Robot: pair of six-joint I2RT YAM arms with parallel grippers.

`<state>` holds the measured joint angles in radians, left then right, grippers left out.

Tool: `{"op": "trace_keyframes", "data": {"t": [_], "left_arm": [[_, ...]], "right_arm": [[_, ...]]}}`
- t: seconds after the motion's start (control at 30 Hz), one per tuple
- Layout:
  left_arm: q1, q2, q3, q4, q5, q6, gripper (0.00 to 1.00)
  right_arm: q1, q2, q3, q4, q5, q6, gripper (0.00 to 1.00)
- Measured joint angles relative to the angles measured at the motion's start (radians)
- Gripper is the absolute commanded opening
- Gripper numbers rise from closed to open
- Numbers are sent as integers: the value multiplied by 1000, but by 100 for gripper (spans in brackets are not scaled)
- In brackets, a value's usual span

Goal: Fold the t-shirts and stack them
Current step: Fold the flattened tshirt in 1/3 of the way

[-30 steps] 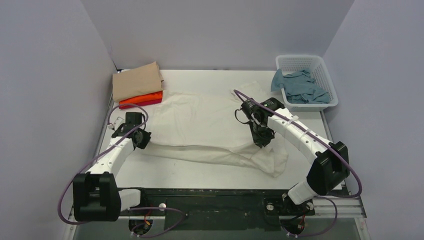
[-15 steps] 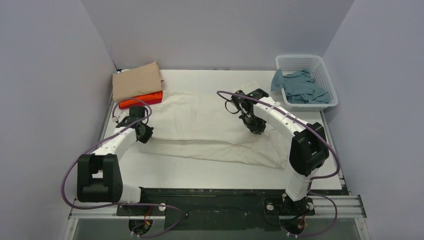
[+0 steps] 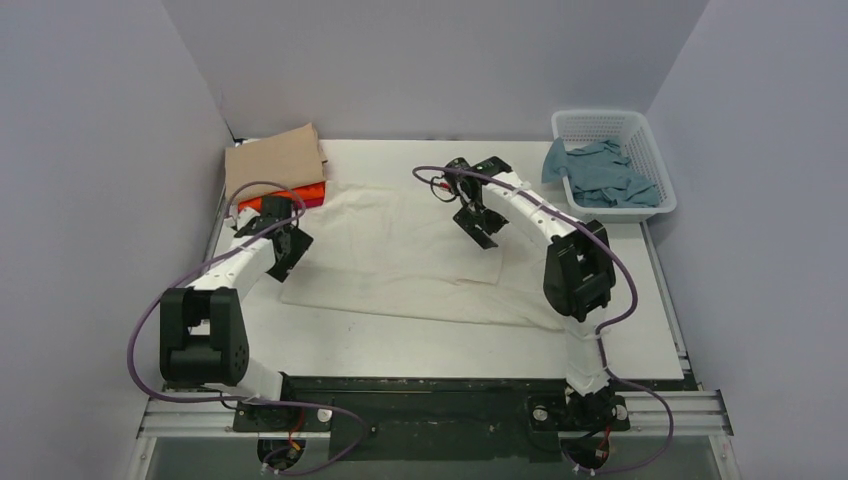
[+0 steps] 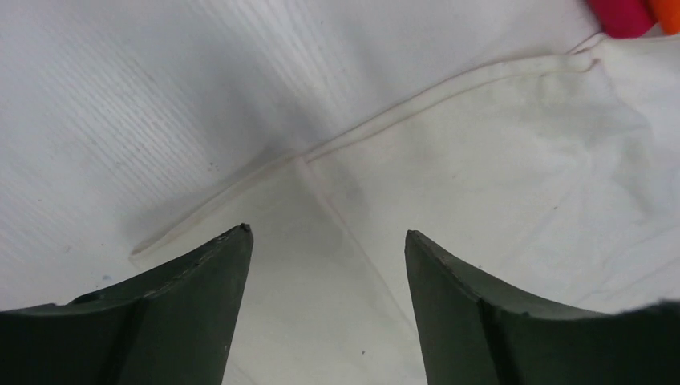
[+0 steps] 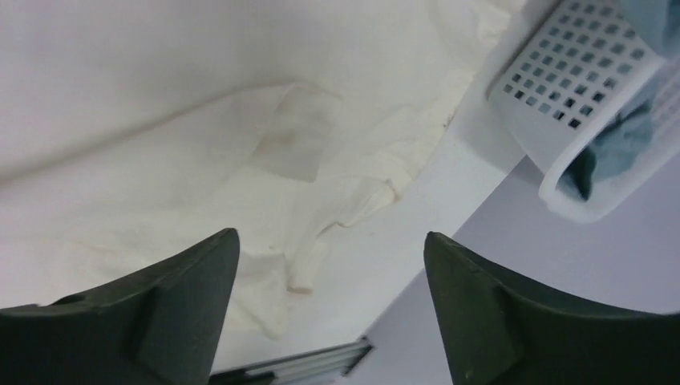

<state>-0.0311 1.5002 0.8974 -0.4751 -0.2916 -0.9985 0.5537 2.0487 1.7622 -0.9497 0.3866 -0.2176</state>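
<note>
top: high, rear, wide | wrists: close, angled down (all share cream t-shirt (image 3: 400,250))

Cream t-shirt (image 3: 400,265) covers mid-table, lying flat. Bare table (image 3: 420,345) along the near edge gives open passage. Folded t-shirt stack (image 3: 272,165) obstructs the far-left corner and the basket (image 3: 598,120) the far-right. Walls (image 3: 430,70) close 3 sides.

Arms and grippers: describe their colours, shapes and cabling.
The left arm and right arm match: white links, black joint housings, a purple cable looping along each. The left gripper and right gripper have dark, matte, wedge-shaped fingers.
</note>
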Motion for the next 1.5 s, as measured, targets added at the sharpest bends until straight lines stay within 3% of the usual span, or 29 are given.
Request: {"op": "trace_keyframes", "data": {"t": [0.13,0.23,0.37,0.47,0.57,0.67,0.9,1.2,1.5], "left_arm": [[0,0,107,-49,-46,16,84],[0,-15,187,-98,-92,26,86],[-10,-90,192,-96,-83,71,87],[-57,-152,127,-43,-10,117,88],[-133,-156,79,-13,50,151,89],[-193,-143,26,21,114,177,90],[-201,-89,-84,70,169,203,91],[-200,-50,-100,84,135,222,91],[-196,-53,-102,77,96,225,92]], "right_arm": [[-34,11,78,70,36,150,92],[-96,-93,-3,168,10,286,94],[-180,-407,-339,315,-102,467,95],[-177,-575,-549,420,-230,579,95],[-153,-603,-713,534,-358,677,95],[-134,-518,-791,613,-449,745,95],[-126,-364,-797,765,-535,830,94],[-106,-249,-671,818,-550,858,94],[-84,-52,-319,801,-557,876,93]]}}
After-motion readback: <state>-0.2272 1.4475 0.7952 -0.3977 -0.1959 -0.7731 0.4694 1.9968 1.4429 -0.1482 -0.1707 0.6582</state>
